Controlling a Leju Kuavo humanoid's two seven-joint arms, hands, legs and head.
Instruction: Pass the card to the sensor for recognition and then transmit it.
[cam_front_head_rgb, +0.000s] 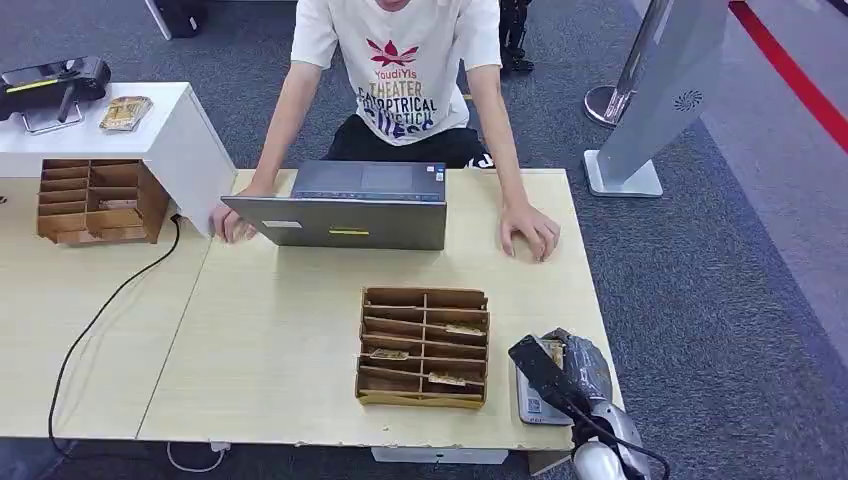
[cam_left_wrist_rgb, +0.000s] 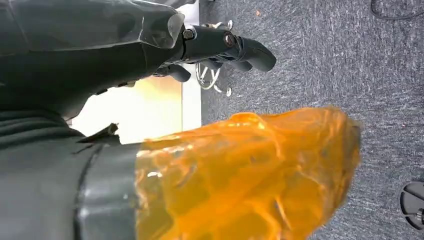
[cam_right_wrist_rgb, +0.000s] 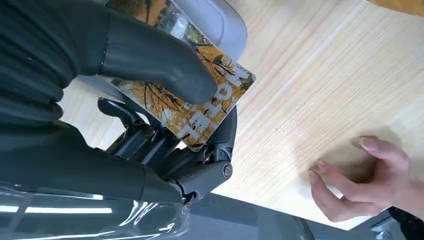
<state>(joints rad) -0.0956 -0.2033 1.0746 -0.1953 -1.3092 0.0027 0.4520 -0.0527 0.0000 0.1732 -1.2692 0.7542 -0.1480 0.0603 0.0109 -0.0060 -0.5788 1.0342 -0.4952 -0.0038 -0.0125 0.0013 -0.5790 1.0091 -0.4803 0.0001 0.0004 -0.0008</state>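
Observation:
My right hand is at the table's near right corner and pinches a card between thumb and fingers. The right wrist view shows the card printed with autumn trees and white letters, under the thumb. It is held just over a grey-and-white sensor pad, whose rounded grey edge lies behind the card. My left hand hangs beside the table over grey carpet with nothing in it. Its dark fingers stand apart from an orange-wrapped thumb.
A cardboard card organizer with a few cards stands left of the sensor. A person sits behind an open laptop, both hands on the table. A second organizer, a white box and a cable lie far left.

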